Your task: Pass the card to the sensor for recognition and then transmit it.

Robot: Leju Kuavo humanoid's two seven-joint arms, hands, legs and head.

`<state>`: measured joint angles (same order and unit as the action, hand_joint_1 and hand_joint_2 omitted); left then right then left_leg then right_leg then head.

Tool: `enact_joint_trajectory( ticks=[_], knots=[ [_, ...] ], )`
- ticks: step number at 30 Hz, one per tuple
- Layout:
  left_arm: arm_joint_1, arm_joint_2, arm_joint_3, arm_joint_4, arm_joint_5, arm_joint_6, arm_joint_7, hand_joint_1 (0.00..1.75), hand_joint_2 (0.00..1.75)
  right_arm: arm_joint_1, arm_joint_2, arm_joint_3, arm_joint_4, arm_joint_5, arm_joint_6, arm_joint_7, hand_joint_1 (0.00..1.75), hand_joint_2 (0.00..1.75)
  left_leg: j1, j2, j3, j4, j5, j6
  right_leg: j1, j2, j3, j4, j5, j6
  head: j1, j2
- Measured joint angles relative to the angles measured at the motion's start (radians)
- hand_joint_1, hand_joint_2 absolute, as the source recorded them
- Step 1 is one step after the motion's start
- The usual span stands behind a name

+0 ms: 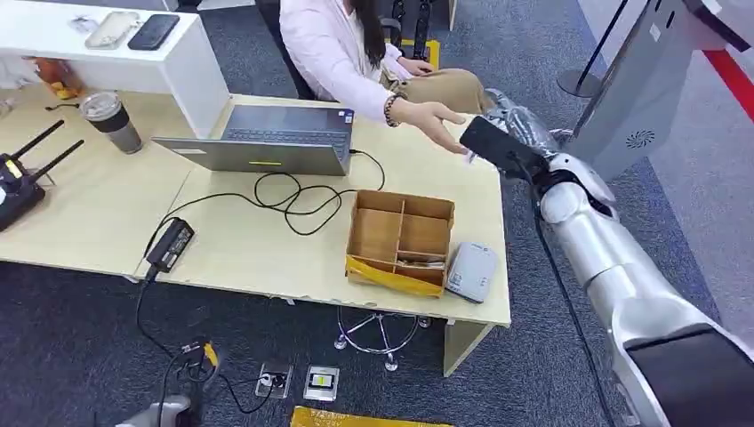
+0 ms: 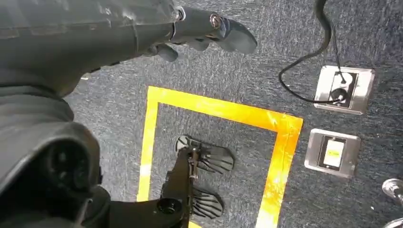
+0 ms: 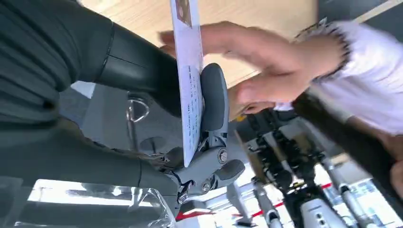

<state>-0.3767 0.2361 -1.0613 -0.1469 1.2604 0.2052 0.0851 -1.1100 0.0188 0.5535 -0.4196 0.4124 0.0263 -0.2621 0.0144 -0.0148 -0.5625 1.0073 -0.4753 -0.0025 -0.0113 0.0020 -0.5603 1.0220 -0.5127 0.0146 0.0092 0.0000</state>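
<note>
**Card held out at the far edge of the counter**

Reaching across the far right corner of the counter point(image 1: 249, 245), the right robot hand point(image 1: 509, 124) sits just beside a person's outstretched hand point(image 1: 436, 120). In the right wrist view the right robot hand pinches the card point(image 3: 190, 95) between its thick grey thumb point(image 3: 214, 99) and the darker fingers point(image 3: 138, 71) behind it; the card stands edge-on to the camera, pale with small print along it. The person's hand point(image 3: 256, 61) lies open right next to the card on the thumb side, fingers blurred; whether it touches the card I cannot tell. A white sleeve point(image 3: 361, 80) and a beaded bracelet show at the wrist.

On the counter, a cardboard box point(image 1: 400, 240) with dividers stands near the front edge, with a small grey device point(image 1: 471, 271) touching or just beside its right side. A laptop point(image 1: 267, 142) lies open further back, and a black cable point(image 1: 293, 200) loops from it to a power brick point(image 1: 172, 245) at the front left. A lidded cup point(image 1: 111, 120) stands on the adjoining counter to the left.

The left robot hand point(image 2: 204, 33) hangs over the dark carpet, its fingers loosely apart and holding nothing. Below it lie yellow floor tape point(image 2: 223, 111) and two metal floor sockets point(image 2: 342, 88).
</note>
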Motion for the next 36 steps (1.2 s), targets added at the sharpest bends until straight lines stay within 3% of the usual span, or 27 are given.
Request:
enact_joint_trajectory(
  ticks=[7, 15, 16, 17, 33, 34, 36],
  knots=[
    [-0.002, -0.005, -0.016, 0.000, -0.002, -0.001, 0.008, 0.00, 0.00, 0.013, 0.092, 0.030, 0.008, -0.005, 0.000, -0.005, 1.75, 1.75, 0.000, 0.000, 0.000, 0.000, 0.000, 0.000, 0.000, 0.000, 0.000, 0.000, 0.000, 0.000, 0.000, 0.000],
    [-0.002, -0.008, -0.029, 0.000, -0.010, -0.019, 0.008, 0.00, 0.00, 0.015, 0.124, 0.044, 0.011, -0.011, -0.003, 0.008, 1.75, 1.75, 0.000, 0.000, 0.000, 0.000, 0.000, 0.000, 0.000, 0.000, 0.000, 0.000, 0.000, 0.000, 0.000, 0.000],
    [-0.002, -0.008, -0.032, 0.000, -0.011, -0.020, 0.008, 0.00, 0.00, 0.015, 0.124, 0.044, 0.011, -0.011, -0.003, 0.010, 0.00, 1.75, 0.000, 0.000, 0.000, 0.000, 0.000, 0.000, 0.000, 0.000, 0.000, 0.000, 0.000, 0.000, 0.000, 0.000],
    [-0.002, -0.008, -0.034, 0.000, -0.011, -0.023, 0.008, 0.00, 0.00, 0.015, 0.124, 0.044, 0.011, -0.011, -0.004, 0.012, 0.00, 0.00, 0.000, 0.000, 0.000, 0.000, 0.000, 0.000, 0.000, 0.000, 0.000, 0.000, 0.000, 0.000, 0.000, 0.000],
    [0.001, -0.011, -0.042, 0.000, 0.001, -0.037, -0.006, 0.00, 0.00, 0.035, 0.094, 0.046, 0.007, -0.005, -0.018, 0.031, 0.00, 0.00, 0.000, 0.000, 0.000, 0.000, 0.000, 0.000, 0.000, 0.000, -0.001, 0.000, 0.000, 0.000, 0.000, 0.000],
    [0.001, -0.011, -0.042, 0.000, 0.004, -0.038, -0.010, 0.00, 0.00, 0.038, 0.089, 0.046, 0.005, -0.005, -0.020, 0.039, 0.00, 1.75, 0.000, 0.001, 0.000, 0.000, 0.000, 0.000, 0.000, 0.000, -0.001, 0.000, 0.000, 0.000, 0.000, 0.000],
    [0.002, -0.010, -0.042, 0.000, 0.014, -0.041, -0.027, 0.00, 0.00, 0.047, 0.071, 0.045, -0.004, -0.012, -0.023, 0.057, 0.00, 1.75, 0.000, 0.000, 0.000, 0.000, 0.000, 0.000, 0.000, 0.000, 0.000, -0.001, 0.000, 0.000, 0.000, 0.000]
  ],
)
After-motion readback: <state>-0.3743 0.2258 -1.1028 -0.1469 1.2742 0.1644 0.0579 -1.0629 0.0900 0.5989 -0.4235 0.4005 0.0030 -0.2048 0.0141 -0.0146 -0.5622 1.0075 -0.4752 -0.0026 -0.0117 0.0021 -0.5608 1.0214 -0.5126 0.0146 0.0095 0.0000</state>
